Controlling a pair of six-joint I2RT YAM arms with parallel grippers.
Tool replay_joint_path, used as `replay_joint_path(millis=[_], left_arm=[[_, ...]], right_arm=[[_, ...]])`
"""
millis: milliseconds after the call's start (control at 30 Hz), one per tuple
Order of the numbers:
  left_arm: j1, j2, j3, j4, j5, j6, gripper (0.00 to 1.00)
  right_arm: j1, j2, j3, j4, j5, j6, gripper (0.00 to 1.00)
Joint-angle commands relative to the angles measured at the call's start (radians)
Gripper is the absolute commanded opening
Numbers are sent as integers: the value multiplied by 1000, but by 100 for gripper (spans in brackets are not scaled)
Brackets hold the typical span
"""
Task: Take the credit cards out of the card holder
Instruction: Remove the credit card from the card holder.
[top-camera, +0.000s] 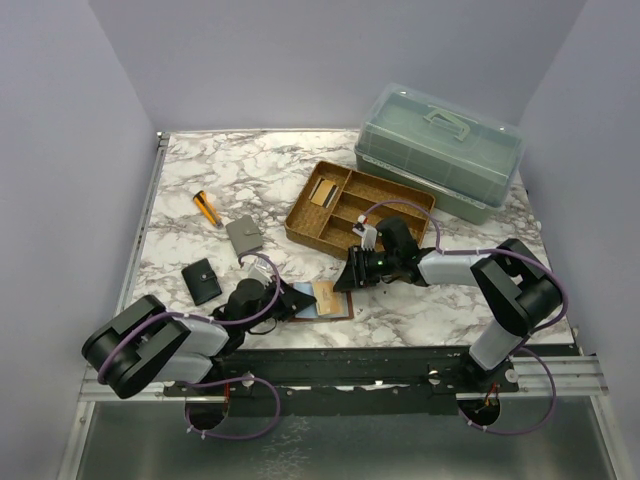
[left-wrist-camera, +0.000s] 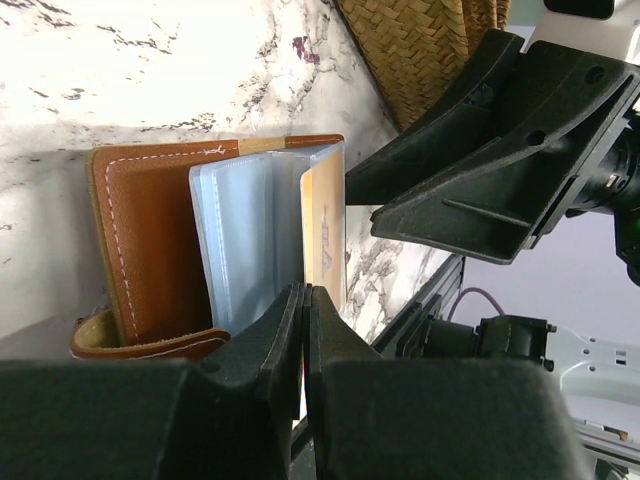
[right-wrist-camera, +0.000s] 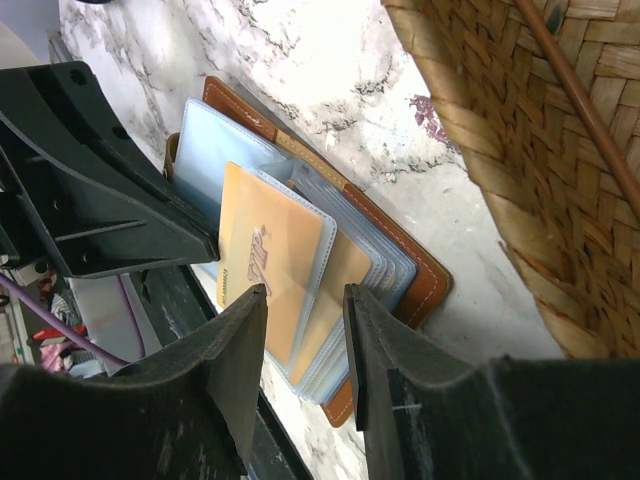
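Card holder: You have the reddish-brown card holder (top-camera: 342, 306) lying open on the marble table (top-camera: 230, 170) by its near edge, between the two grippers. Its leather (left-wrist-camera: 150, 240) lies flat on the table, with the clear sleeves fanned above it.
Credit cards: One tan-gold credit card (right-wrist-camera: 265, 270) sits in the top sleeve with its printed face up. More tan shows in the sleeves beneath. Another tan card (top-camera: 322, 192) lies in the left-end compartment of the wicker tray (top-camera: 300, 222).
Right gripper: Your right gripper (right-wrist-camera: 305, 300) is spread. Its wrist view shows one finger on either side of the top card's near edge, with a clear gap between them. You cannot tell whether either pad touches the sleeve.
Left gripper: Your left gripper (left-wrist-camera: 303, 295) has its fingers pressed together, the tips at the edge of the sleeves beside the card. You cannot tell whether a sleeve is nipped between them.
Grippers together: They face each other across the holder, close but apart.
Tray: It stands just beyond the holder.
Further out: A grey wallet (top-camera: 243, 235) and a black wallet (top-camera: 203, 280) lie to the left. A green lidded box (top-camera: 440, 150) stands at the far right.
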Motion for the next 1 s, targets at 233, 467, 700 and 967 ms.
replay_joint_path(millis=[233, 467, 700, 967], left_arm=[[-4, -30, -10, 12, -7, 22, 10], [-4, -39, -11, 15, -6, 19, 10], [-5, -21, -1, 15, 0, 21, 9], [-7, 54, 14, 15, 12, 13, 12]], right_arm=[[4, 22, -9, -23, 28, -39, 43], [5, 28, -7, -18, 16, -19, 43], [4, 15, -11, -3, -1, -6, 43], [4, 16, -5, -6, -9, -13, 44]])
